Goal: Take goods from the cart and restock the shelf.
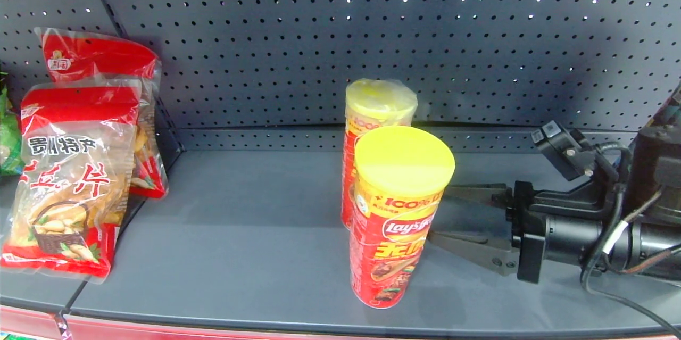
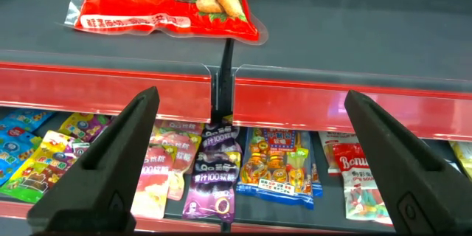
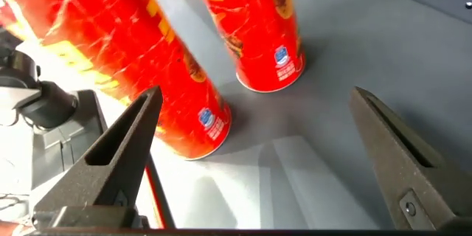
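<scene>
— Front can (image 1: pixel 396 223) sits nearest: upright by the front edge of the shelf (image 1: pixel 239 233), yellow lid, red wrap. Where are the right fingers (image 1: pixel 468 247)?

— Spread wide, level with the can's middle, tips just beside it on its right. One finger runs behind the can, the other ends at its side. I cannot tell whether either touches it. In the right wrist view both cans stand just past the fingertips (image 3: pixel 118 155).

— Go from the left, then.

— Farthest from those fingers is a green packet (image 1: pixel 6 138) at the edge. Then come two clear bags with red headers. The front bag (image 1: pixel 69 180) has large dark and red characters and a pictured basket of potatoes. The rear bag (image 1: pixel 101 58) leans on the pegboard (image 1: pixel 319 36). After a gap comes the rear can (image 1: pixel 372 111), just behind the front one, their bases a little apart.

— Labels on the cans?

— There is a yellow band with red lettering under the lid. Below it are a logo patch, big yellow characters and food pictures.

— Left fingers (image 2: pixel 96 169)?

— Also spread apart. Just beyond their tips runs a red shelf strip (image 2: pixel 310 103), and lower, past it, a row of coloured packets (image 2: pixel 221 169).
</scene>
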